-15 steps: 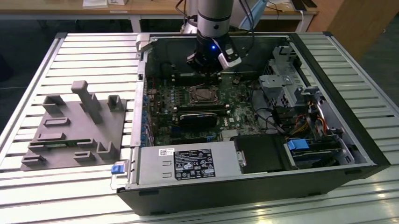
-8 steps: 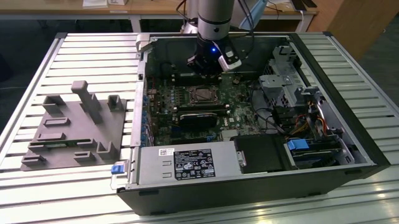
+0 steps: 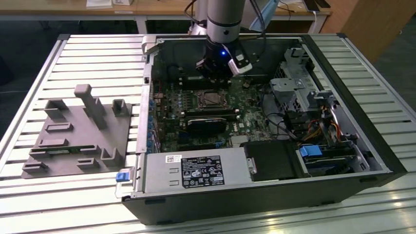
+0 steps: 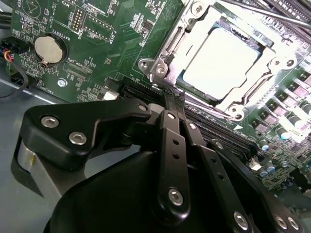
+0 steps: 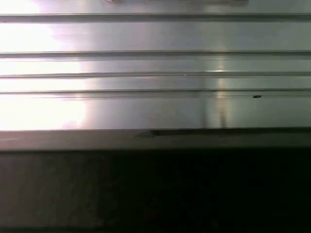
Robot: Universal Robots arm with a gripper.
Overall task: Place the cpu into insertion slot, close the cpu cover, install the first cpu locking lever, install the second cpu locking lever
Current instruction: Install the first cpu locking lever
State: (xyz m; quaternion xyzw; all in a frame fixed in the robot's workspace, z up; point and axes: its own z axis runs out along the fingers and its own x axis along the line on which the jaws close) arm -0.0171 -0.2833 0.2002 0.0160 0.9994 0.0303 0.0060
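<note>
The cpu (image 4: 221, 60) lies flat in the insertion slot (image 3: 210, 99) on the green motherboard, its pale metal top showing. The silvery cpu cover (image 4: 165, 53) is down around the chip's edges. A thin metal locking lever (image 4: 209, 109) runs along the socket's side nearest the gripper, and another rod (image 4: 272, 10) crosses beyond the socket. My gripper (image 4: 170, 97) is shut, its two black fingers (image 4: 167, 131) pressed side by side with nothing between them; the tips sit just beside the cover's corner. In the exterior view the gripper (image 3: 217, 73) hangs inside the case, just behind the socket.
The open computer case (image 3: 149, 97) rests on a ribbed aluminium table (image 5: 155, 63). A black block (image 3: 206, 122), a power supply (image 3: 195, 170), a drive cage (image 3: 293, 87) and cables (image 3: 312, 131) surround the socket. A grey fixture (image 3: 78, 131) sits at the exterior view's left. A coin battery (image 4: 48, 48) is nearby.
</note>
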